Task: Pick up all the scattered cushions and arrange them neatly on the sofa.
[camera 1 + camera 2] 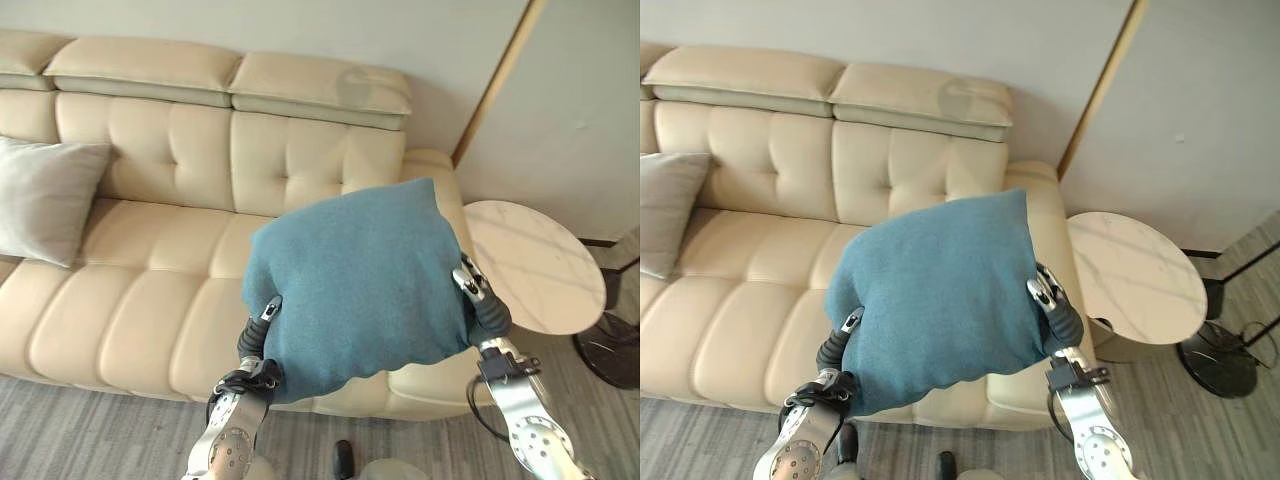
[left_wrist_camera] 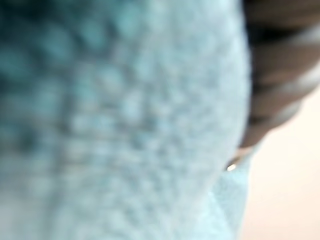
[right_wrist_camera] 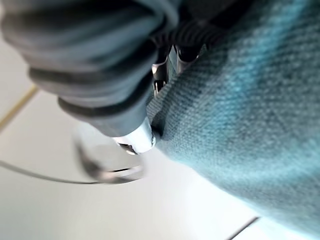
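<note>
While both hands are carrying the teal cushion [image 1: 355,285] in the air above the right end of the cream leather sofa [image 1: 170,300], the step in hand looks like setting it down on the seat. The left hand [image 1: 262,325] is holding the cushion at its lower left edge and the right hand [image 1: 478,295] at its right edge. Whether the fingers of either hand are curled into the fabric or lying flat is hidden by the cushion itself, so I cannot tell.

To do this well, I judge both hands should be lowering together and keeping their grip, since a soft cushion sagging between two hands could slip out if one side eases first. Leaning it upright against the tufted backrest [image 1: 290,150], beyond the hands, would be giving the tidiest result.

Far off to the left hand's side, a grey cushion [image 1: 45,200] is leaning against the backrest already. Just outside the right hand, a round marble side table [image 1: 540,265] is standing beside the sofa's armrest [image 1: 440,175], and the right elbow is swinging near it, so a wide outward release could be knocking against it.
</note>
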`<state>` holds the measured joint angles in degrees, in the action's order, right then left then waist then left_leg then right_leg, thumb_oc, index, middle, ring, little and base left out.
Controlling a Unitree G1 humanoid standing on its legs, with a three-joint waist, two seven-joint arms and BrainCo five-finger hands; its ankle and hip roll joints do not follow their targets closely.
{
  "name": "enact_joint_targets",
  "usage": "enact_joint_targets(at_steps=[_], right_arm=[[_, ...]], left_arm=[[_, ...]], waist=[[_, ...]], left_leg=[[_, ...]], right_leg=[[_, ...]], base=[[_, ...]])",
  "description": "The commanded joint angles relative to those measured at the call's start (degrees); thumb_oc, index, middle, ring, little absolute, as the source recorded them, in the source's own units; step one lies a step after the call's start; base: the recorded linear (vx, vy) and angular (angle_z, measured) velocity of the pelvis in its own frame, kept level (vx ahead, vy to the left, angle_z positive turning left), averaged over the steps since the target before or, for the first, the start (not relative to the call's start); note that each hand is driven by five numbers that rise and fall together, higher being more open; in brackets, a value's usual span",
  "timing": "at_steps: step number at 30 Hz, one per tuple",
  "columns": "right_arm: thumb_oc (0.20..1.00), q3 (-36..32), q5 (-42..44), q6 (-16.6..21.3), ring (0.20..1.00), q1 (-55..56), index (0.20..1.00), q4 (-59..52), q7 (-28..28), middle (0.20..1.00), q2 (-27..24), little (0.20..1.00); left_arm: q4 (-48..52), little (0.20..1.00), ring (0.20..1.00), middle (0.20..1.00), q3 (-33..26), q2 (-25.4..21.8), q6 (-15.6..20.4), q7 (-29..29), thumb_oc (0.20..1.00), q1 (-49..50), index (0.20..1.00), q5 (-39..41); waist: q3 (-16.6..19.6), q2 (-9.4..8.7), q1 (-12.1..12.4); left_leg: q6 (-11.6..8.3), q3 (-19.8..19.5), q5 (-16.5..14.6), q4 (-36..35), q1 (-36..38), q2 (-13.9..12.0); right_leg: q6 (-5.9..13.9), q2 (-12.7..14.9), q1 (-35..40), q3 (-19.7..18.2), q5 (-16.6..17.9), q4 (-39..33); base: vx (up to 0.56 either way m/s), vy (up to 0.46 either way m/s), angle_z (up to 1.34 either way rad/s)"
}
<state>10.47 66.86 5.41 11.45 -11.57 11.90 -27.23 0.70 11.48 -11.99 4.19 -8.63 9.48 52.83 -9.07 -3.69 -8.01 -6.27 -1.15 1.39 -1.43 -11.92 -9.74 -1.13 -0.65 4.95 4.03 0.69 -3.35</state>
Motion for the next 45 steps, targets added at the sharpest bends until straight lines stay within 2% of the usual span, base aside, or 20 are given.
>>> enact_joint_targets(at_steps=[1, 5, 14, 15, 16, 17, 21, 22, 24, 27, 28, 29, 30, 31, 33, 34, 35, 36, 40, 45], right_arm=[[0.2, 4.83, -2.26, -1.32, 0.2, -3.27, 0.2, -5.71, 5.24, 0.2, 2.17, 0.2], [0.2, 5.13, -2.79, -1.82, 0.2, -3.92, 0.2, -5.59, 4.33, 0.2, 3.07, 0.2], [0.2, 8.2, -3.2, -2.63, 0.2, -7.25, 0.2, -3.9, 3.25, 0.2, 6.08, 0.2], [0.2, 19.92, -3.37, -0.28, 0.2, -15.37, 0.2, 1.67, 0.24, 0.2, 13.79, 0.2], [0.2, 21.31, -5.22, 2.49, 0.2, -19.67, 0.2, 4.84, -2.55, 0.2, 15.29, 0.2], [0.2, 21.74, -6.72, 2.65, 0.2, -21.98, 0.2, 6.45, -3.65, 0.2, 16.62, 0.2], [0.2, 23.4, -7.37, 2.87, 0.2, -26.89, 0.2, 9.99, -6.21, 0.2, 19.83, 0.2], [0.2, 24.83, -6.93, 3.35, 0.2, -29.5, 0.2, 11.8, -7.34, 0.2, 21.19, 0.2], [0.2, 25.35, -7.35, 3.44, 0.2, -31.5, 0.2, 12.29, -7.74, 0.2, 21.45, 0.2], [0.2, 26.38, -8.33, 4.92, 0.2, -38.63, 0.2, 14.62, -9.23, 0.2, 21.51, 0.2], [0.2, 26.38, -8.33, 4.92, 0.2, -38.63, 0.2, 14.62, -9.23, 0.2, 21.51, 0.2], [0.2, 25.93, -9.91, 6.53, 0.2, -46.45, 0.2, 16.26, -11.19, 0.2, 21.9, 0.2], [0.2, 25.91, -9.91, 6.53, 0.2, -46.49, 0.2, 16.28, -11.18, 0.2, 21.91, 0.2], [0.2, 24.99, -10.63, 7.84, 0.2, -52.2, 0.2, 17.71, -12.48, 0.2, 22.52, 0.2], [0.2, 24.1, -10.8, 8.64, 0.2, -54.97, 0.2, 18.75, -12.93, 0.2, 22.81, 0.2], [0.2, 22.5, -10.72, 10.06, 0.2, -60.45, 0.2, 20.37, -14.05, 0.2, 23.06, 0.2], [0.2, 22.45, -10.7, 10.07, 0.2, -60.55, 0.2, 20.42, -14.03, 0.2, 23.06, 0.2], [0.2, 21.98, -11.02, 10.68, 0.2, -62.89, 0.2, 21.05, -14.46, 0.2, 23.21, 0.2], [0.2, 19.63, -11.7, 13.62, 0.2, -72.28, 0.2, 23.71, -15.78, 0.2, 23.18, 0.2], [0.2, 18.69, -14.6, 16.2, 0.2, -82.4, 0.2, 26.79, -16.49, 0.2, 22.26, 0.2]], left_arm=[[9.57, 0.2, 0.2, 0.2, 1.0, 0.45, 4.1, 6.33, 0.2, -3.63, 0.2, -0.79], [9.05, 0.2, 0.2, 0.2, 1.6, -0.47, 3.5, 6.99, 0.2, -2.92, 0.2, -1.07], [7.1, 0.2, 0.2, 0.2, 2.24, -2.6, 2.68, 6.61, 0.2, -4.8, 0.2, -1.45], [6.52, 0.2, 0.2, 0.2, 4.52, -3.12, 5.34, 2.84, 0.2, -7.76, 0.2, -1.4], [5.39, 0.2, 0.2, 0.2, 5.81, -3.26, 5.74, 1.65, 0.2, -9.64, 0.2, -0.8], [4.6, 0.2, 0.2, 0.2, 6.52, -3.4, 5.7, 1.19, 0.2, -10.86, 0.2, -0.91], [2.16, 0.2, 0.2, 0.2, 8.48, -3.32, 5.66, -0.06, 0.2, -14.94, 0.2, -0.96], [1.02, 0.2, 0.2, 0.2, 9.87, -3.58, 6.11, -0.8, 0.2, -19.16, 0.2, -1.75], [0.52, 0.2, 0.2, 0.2, 10.47, -3.99, 6.5, -1.18, 0.2, -21.64, 0.2, -2.7], [-2.6, 0.2, 0.2, 0.2, 12.51, -5.67, 8.38, -2.52, 0.2, -32.27, 0.2, -4.97], [-2.6, 0.2, 0.2, 0.2, 12.51, -5.67, 8.39, -2.52, 0.2, -32.27, 0.2, -4.97], [-5.55, 0.2, 0.2, 0.2, 13.94, -6.82, 10.32, -3.81, 0.2, -42.02, 0.2, -6.1], [-5.58, 0.2, 0.2, 0.2, 13.95, -6.82, 10.34, -3.8, 0.2, -42.07, 0.2, -6.09], [-8.16, 0.2, 0.2, 0.2, 14.6, -7.68, 11.51, -4.11, 0.2, -48.5, 0.2, -7.04], [-9.35, 0.2, 0.2, 0.2, 14.88, -8.16, 12.03, -4.1, 0.2, -51.55, 0.2, -7.16], [-11.54, 0.2, 0.2, 0.2, 15.4, -9.24, 12.84, -4.32, 0.2, -57.9, 0.2, -7.64], [-11.61, 0.2, 0.2, 0.2, 15.43, -9.25, 12.87, -4.3, 0.2, -58.01, 0.2, -7.61], [-12.6, 0.2, 0.2, 0.2, 15.8, -9.76, 13.2, -4.28, 0.2, -60.79, 0.2, -7.93], [-16.64, 0.2, 0.2, 0.2, 17.72, -11.94, 15.09, -3.69, 0.2, -73.5, 0.2, -9.2], [-20.06, 0.2, 0.2, 0.2, 20.24, -15.85, 16.76, -4.97, 0.2, -86.87, 0.2, -16.81]], waist=[[0.26, -1.45, 2.83], [1.7, -0.71, 2.74], [1.93, -1.46, 3.26], [0.34, -0.82, 4.84], [-0.43, -0.67, 6.19], [-0.27, -0.56, 6.8], [-1.69, -0.43, 7.81], [-3.63, -0.43, 8.12], [-4.21, -0.3, 8.18], [-6.83, -0.05, 8.03], [-6.83, -0.05, 8.03], [-8.21, 0.49, 7.87], [-8.19, 0.49, 7.87], [-8.6, 0.86, 7.89], [-8.7, 0.95, 7.96], [-9.15, 1.25, 8.02], [-9.13, 1.23, 8.05], [-8.92, 1.47, 8.04], [-8.97, 1.71, 7.71], [-8.74, 1.68, 7.12]], left_leg=[[-0.77, 2.89, 2.89, -3.54, 6.55, 1.08], [-0.16, 3.62, 2.33, -3.57, 8.14, 2.19], [3.44, 8.71, -0.07, -3.57, 10.34, 4.71], [3.81, 10.67, -0.21, -3.57, 9.95, 4.51], [3.74, 11.3, -0.31, -3.57, 9.4, 4.38], [3.74, 11.59, -0.47, -3.57, 9.07, 4.6], [3.8, 12.33, -0.24, -3.35, 7.89, 5.18], [3.77, 12.12, -0.12, -2.25, 5.6, 5.19], [3.75, 12.01, -0.18, -1.41, 3.84, 5.11], [3.67, 10.64, -0.91, 3.93, -3.31, 4.95], [3.67, 10.64, -0.91, 3.94, -3.31, 4.95], [3.55, 9.69, -1.23, 7.49, -9.07, 5.39], [3.55, 9.68, -1.25, 7.55, -9.15, 5.38], [3.35, 9.38, -1.4, 8.89, -12.08, 5.73], [3.24, 9.12, -1.46, 9.49, -13.6, 5.66], [3.04, 8.78, -1.51, 10.48, -16.27, 5.63], [3.04, 8.78, -1.53, 10.56, -16.4, 5.63], [2.57, 8.25, -3.08, 10.86, -16.7, 5.6], [2.01, 7.7, -2.87, 11.1, -20.56, 5.6], [1.36, 7.59, -2.42, 11.04, -25.49, 5.65]], right_leg=[[5.81, 2.85, -2.8, 0.65, -6.15, 2.66], [6.66, 4.06, -3.04, -0.1, -5.28, 2.09], [8.9, 6.9, -5.71, -5.06, -3.54, 3.3], [8.97, 7.01, -8.68, -3.66, -2.57, 5.53], [9.12, 7.4, -9.94, -1.07, -2.22, 6.15], [9.39, 7.75, -10.01, 0.85, -2.05, 5.64], [9.25, 8.4, -10.77, 2.48, -1.3, 4.01], [8.92, 8.51, -12.67, 2.31, -0.84, 4.07], [8.81, 8.63, -14.08, 2.47, -0.72, 4.29], [8.07, 8.98, -19.4, 2.37, -0.63, 6.65], [8.07, 8.98, -19.4, 2.38, -0.63, 6.65], [7.68, 9.47, -24.07, 2.37, -0.77, 8.82], [7.68, 9.46, -24.13, 2.38, -0.78, 8.86], [7.53, 9.53, -26.8, 2.33, -0.85, 9.72], [7.52, 9.55, -28.37, 2.3, -0.86, 10.24], [7.51, 9.64, -31.12, 2.16, -0.81, 11.25], [7.51, 9.64, -31.25, 2.14, -0.83, 11.32], [7.8, 9.41, -31.83, 1.88, -2.19, 11.96], [8.05, 9.33, -35.9, 1.62, -2.13, 12.57], [8.49, 9.05, -41.48, 1.05, -1.58, 13.24]], base=[[0.1, 0.293, -0.24], [0.07, 0.173, -0.15], [0.04, 0.149, -0.25], [-0.16, 0.126, -0.61], [-0.15, 0.087, -0.9], [-0.06, 0.019, -1.0], [-0.07, 0.011, -0.16], [-0.16, -0.023, -0.15], [-0.13, -0.02, -0.03], [-0.11, -0.048, 0.16], [-0.09, -0.082, 0.05], [-0.05, -0.042, 0.1], [-0.06, -0.073, 0.12], [0.0, -0.041, 0.07], [0.0, -0.037, 0.01], [0.0, 0.0, 0.0], [0.09, -0.049, 0.01], [0.1, -0.031, 0.04], [0.05, -0.044, 0.08], [0.0, 0.0, 0.0]])
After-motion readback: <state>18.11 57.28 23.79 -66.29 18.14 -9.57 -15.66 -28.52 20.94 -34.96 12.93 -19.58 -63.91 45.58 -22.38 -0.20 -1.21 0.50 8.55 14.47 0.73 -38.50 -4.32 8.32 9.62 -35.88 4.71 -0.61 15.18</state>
